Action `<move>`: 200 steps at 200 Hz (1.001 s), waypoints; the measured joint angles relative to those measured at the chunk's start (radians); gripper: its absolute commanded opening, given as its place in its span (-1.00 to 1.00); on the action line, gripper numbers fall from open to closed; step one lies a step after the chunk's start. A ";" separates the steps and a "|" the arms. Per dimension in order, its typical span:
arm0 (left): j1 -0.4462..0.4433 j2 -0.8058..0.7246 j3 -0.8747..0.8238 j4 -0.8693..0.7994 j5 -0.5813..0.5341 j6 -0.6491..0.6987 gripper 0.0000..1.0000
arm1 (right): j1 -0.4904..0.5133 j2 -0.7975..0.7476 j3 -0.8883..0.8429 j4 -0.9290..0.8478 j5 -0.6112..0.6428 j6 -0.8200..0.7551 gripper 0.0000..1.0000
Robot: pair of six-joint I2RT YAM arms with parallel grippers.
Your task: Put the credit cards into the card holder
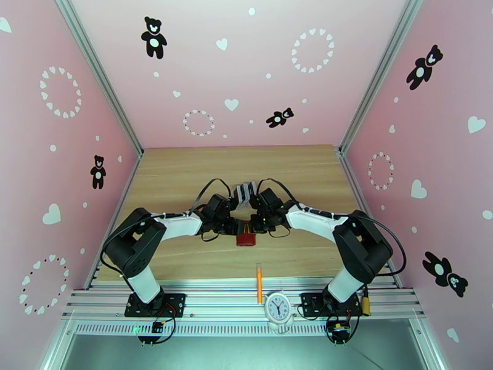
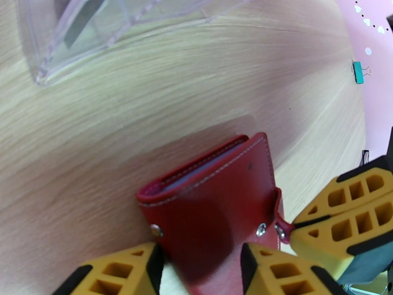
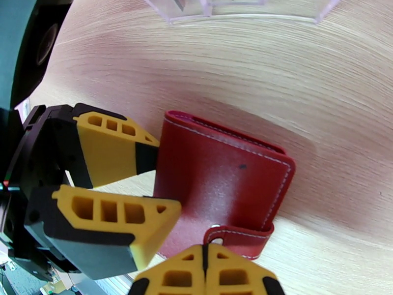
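Note:
The card holder [image 1: 246,238], a red folded wallet with white stitching, lies on the wooden table between both arms. My left gripper [image 2: 199,271] is shut on the card holder [image 2: 211,207], one yellow finger on each side of its body. My right gripper [image 3: 204,269] is shut on its snap tab [image 3: 238,237], pinching it at the wallet's corner. A grey-blue edge shows inside the wallet's open top. Behind it stands a clear slotted rack [image 1: 245,192] with credit cards [image 2: 78,23] in it, seen dimly through the plastic.
An orange pencil [image 1: 259,282] lies near the table's front edge, and a small white clock [image 1: 277,308] stands on the rail beside it. A teal binder clip [image 2: 358,72] sits at the table's side. Pink walls close in the left, right and back.

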 measured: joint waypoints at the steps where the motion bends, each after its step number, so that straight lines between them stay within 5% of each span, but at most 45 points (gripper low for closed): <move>1: 0.000 0.000 0.000 0.000 0.000 0.000 -0.01 | 0.000 0.000 0.000 0.000 0.000 0.000 -1.00; 200: 0.000 0.002 0.002 0.000 0.000 0.000 -0.01 | 0.005 0.064 0.019 0.000 -0.012 -0.004 -1.00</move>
